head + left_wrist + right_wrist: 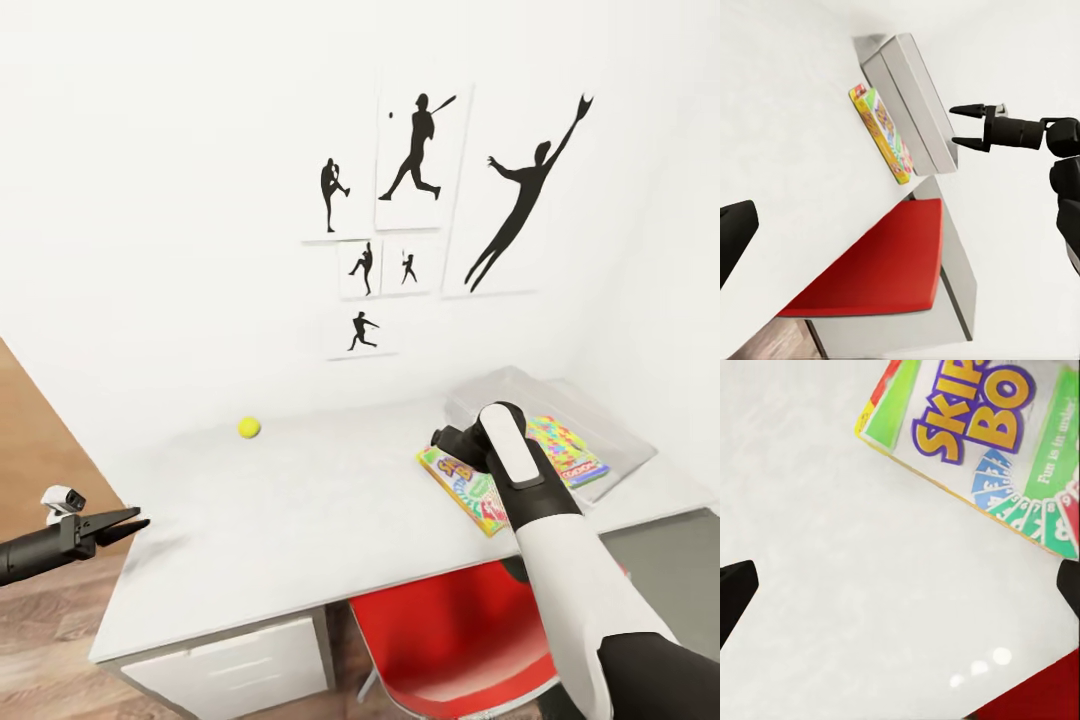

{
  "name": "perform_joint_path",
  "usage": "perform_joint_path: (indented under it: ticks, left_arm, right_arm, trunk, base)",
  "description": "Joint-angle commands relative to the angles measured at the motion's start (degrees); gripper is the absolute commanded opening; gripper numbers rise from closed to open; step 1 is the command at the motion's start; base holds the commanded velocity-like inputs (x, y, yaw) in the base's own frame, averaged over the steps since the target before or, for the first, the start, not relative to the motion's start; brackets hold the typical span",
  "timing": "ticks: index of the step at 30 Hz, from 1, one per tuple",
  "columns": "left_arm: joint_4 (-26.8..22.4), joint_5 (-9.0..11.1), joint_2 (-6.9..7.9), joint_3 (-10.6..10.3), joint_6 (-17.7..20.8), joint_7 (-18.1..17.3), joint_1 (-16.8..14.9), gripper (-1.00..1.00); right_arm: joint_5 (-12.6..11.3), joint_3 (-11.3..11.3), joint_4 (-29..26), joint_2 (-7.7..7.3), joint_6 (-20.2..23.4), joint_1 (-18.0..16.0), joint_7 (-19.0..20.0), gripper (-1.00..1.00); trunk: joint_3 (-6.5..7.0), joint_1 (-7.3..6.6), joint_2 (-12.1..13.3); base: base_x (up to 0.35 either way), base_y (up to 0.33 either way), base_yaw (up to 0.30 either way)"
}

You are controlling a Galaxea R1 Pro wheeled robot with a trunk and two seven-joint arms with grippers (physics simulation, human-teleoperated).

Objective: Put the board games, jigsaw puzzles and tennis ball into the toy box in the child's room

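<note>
**Robot arms poised over child's desk, toys awaiting the tray**

The right arm reaches over the white table [300,520], its gripper [964,126] hanging above the "Skip-Bo" board game [465,488], jaws parted and holding nothing, as the left wrist view shows. The right wrist view looks straight down on the Skip-Bo box [982,442], which lies flat on the tabletop just beside the toy box [610,435]. A jigsaw puzzle [568,448], patterned in many colours, lies inside that light-grey tray. The tennis ball [249,427] sits alone near the wall, well apart from the other toys. At the table's left end the left gripper [135,522] hovers off the edge, its dark fingers spread slightly and empty. A red chair [450,640] is tucked under the desk, and black silhouette pictures [420,150] of ballplayers hang on the white wall above.
</note>
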Motion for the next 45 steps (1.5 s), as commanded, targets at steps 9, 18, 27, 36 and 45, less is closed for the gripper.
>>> perform_joint_path:
  ticks: [9, 18, 27, 36, 45]
  left_arm:
    - [-0.03, 0.04, 0.03, -0.01, 0.60, -0.21, -0.01, 1.00]
    - [-0.03, 0.13, 0.03, -0.01, 0.60, -0.21, -0.01, 1.00]
    - [-2.01, 0.35, 0.11, 0.18, 3.34, -0.21, -0.50, 1.00]
    - [-20.75, -0.26, -2.39, 0.09, 14.37, -0.21, -3.93, 1.00]
    - [-24.36, -1.00, -9.15, -1.20, 14.75, 2.71, -9.37, 1.00]
  right_arm:
    - [-0.50, 0.12, -0.02, -0.01, 0.07, 0.00, -0.50, 1.00]
    - [-0.47, 0.15, -0.02, -0.02, 0.02, 0.10, -0.50, 1.00]
    - [-0.50, 0.14, -0.15, -0.09, 0.05, 0.04, -0.50, 1.00]
    - [-0.42, 0.07, -0.26, 0.63, 0.02, -0.04, -0.50, 1.00]
    - [-0.41, 0.07, -0.31, 0.17, -1.57, -0.24, -0.43, 1.00]
  trunk:
    - [-0.12, 0.04, -0.12]
    - [-0.12, 0.04, -0.12]
    - [-0.12, 0.04, -0.12]
    - [-0.12, 0.04, -0.12]
    - [-0.12, 0.04, -0.12]
  base:
    - [0.000, 0.096, -0.277]
    - [0.000, 0.010, -0.079]
    - [0.000, 0.000, -0.001]
    - [0.000, 0.000, 0.000]
    - [0.000, 0.000, 0.000]
